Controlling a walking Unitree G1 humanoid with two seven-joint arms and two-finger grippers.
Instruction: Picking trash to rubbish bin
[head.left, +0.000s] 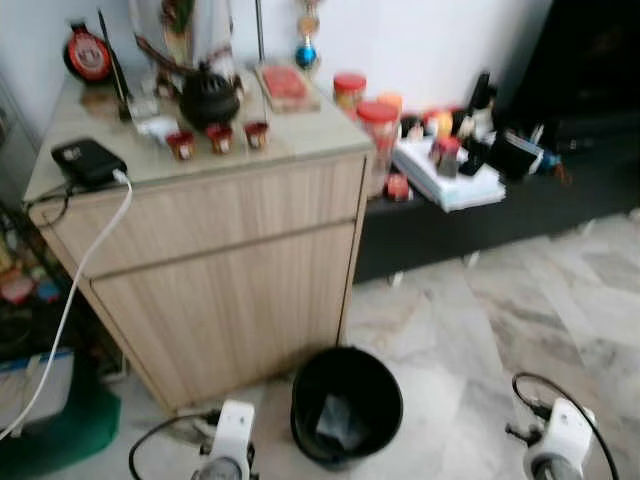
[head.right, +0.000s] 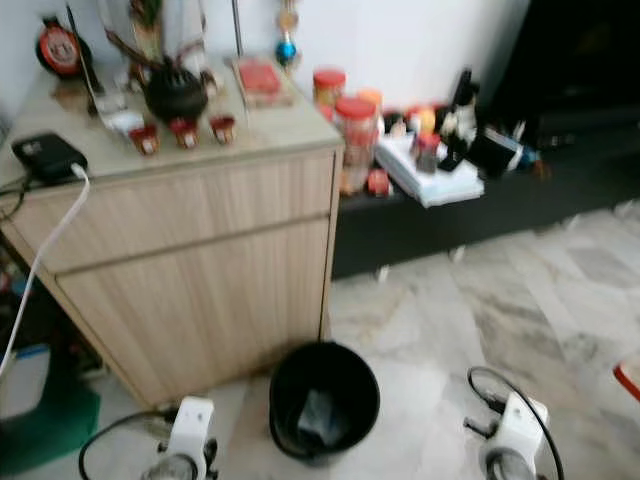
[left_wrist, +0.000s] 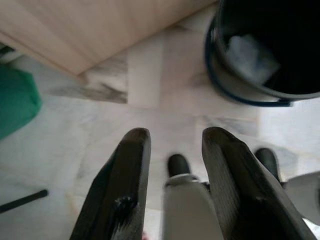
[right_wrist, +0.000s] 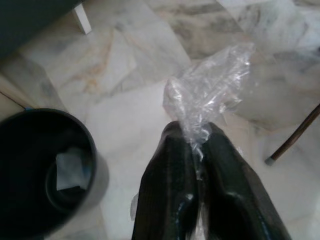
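on the marble floor (head.left: 520, 310), near the robot and just in front of the wooden cabinet (head.left: 220, 260), stands a round black rubbish bin (head.left: 346, 403), upright with its mouth open upward. a pale crumpled scrap (right_wrist: 70, 171) lies at the bottom of it.

right gripper (right_wrist: 197, 137): fingers clenched on a piece of clear crinkled plastic wrap (right_wrist: 210, 92). the wrap is pinched at its narrow end between the fingertips, and its long axis runs in line with the fingers, flaring outward past the tips. the wrap hangs over bare floor, to the right of the bin and apart from its rim.

left gripper (left_wrist: 172, 137): fingers released, with a gap between them and nothing held. it hangs over the floor on the near left side of the bin, close to the cabinet's lower corner. a green object (left_wrist: 15, 100) sits on the floor further left.

cabinet top: a black teapot (head.left: 208, 97), three small red cups (head.left: 219, 138) and a black device (head.left: 87, 160) with a white cable (head.left: 75, 290) running down the front. a low dark shelf (head.left: 500, 210) at the far right carries jars and papers.
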